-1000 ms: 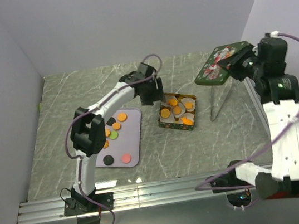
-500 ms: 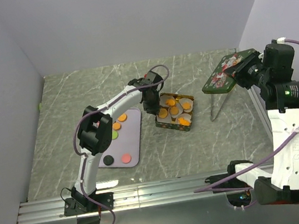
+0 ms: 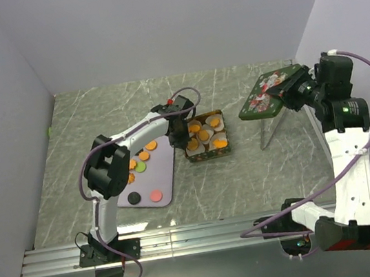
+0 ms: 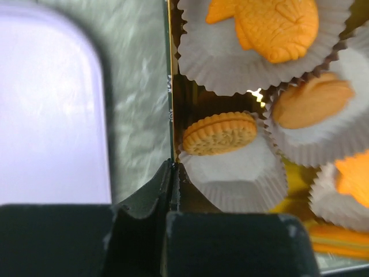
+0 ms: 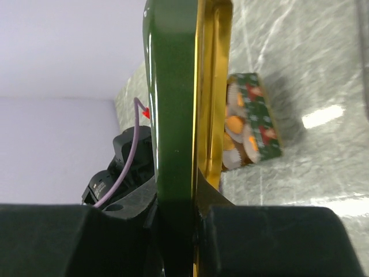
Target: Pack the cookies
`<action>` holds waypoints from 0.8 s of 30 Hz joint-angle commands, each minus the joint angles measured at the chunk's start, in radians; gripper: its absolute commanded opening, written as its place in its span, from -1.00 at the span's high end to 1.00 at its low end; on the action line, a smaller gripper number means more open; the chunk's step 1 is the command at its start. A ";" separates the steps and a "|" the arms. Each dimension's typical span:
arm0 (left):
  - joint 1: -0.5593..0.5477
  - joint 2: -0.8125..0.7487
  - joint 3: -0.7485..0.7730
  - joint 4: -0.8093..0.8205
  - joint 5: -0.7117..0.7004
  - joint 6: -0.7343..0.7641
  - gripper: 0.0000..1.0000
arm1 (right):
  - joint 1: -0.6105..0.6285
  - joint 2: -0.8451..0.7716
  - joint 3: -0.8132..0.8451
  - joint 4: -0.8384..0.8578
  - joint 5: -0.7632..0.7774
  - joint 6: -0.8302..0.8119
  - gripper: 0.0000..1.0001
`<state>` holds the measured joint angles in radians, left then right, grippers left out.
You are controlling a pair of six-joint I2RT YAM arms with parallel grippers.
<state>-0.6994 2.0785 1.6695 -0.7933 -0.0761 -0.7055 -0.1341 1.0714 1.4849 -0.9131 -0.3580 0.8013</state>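
A small decorated tin [image 3: 209, 154] stands mid-table, holding cookies [image 3: 205, 135] in white paper cups. My left gripper [image 3: 180, 138] is shut on the tin's thin gold left wall [image 4: 171, 86]; its own view shows the jaws [image 4: 173, 167] pinching that wall beside a round orange cookie [image 4: 219, 133]. More cookies [image 3: 144, 156], orange, green, black and pink, lie on the lavender tray [image 3: 165, 176] left of the tin. My right gripper [image 3: 290, 88] holds the green lid [image 3: 265, 93] in the air at the right. In its own view the jaws [image 5: 193, 190] clamp the lid's edge [image 5: 172, 86].
Metal tongs [image 3: 270, 128] lie on the marble table under the raised lid. An aluminium rail [image 3: 186, 239] runs along the near edge by the arm bases. Grey walls close in the left, back and right sides.
The left gripper came down and closed on the tin's left wall, and the tin shifted left and turned a little. The right arm swung the lid slightly left.
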 commanded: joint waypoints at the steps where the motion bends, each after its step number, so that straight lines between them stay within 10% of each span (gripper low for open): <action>1: -0.015 -0.055 -0.071 -0.052 -0.008 -0.046 0.98 | 0.024 0.013 -0.031 0.125 -0.087 0.009 1.00; 15: -0.022 -0.135 0.019 -0.135 -0.019 -0.097 -0.32 | 0.080 0.041 -0.216 0.338 -0.291 0.018 1.00; 24: 0.229 -0.516 -0.196 0.073 0.116 -0.078 -0.52 | 0.195 0.174 -0.302 0.526 -0.409 -0.040 1.00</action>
<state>-0.5980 1.7378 1.5494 -0.8467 -0.0345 -0.7807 0.0277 1.2388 1.1893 -0.5385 -0.6834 0.7933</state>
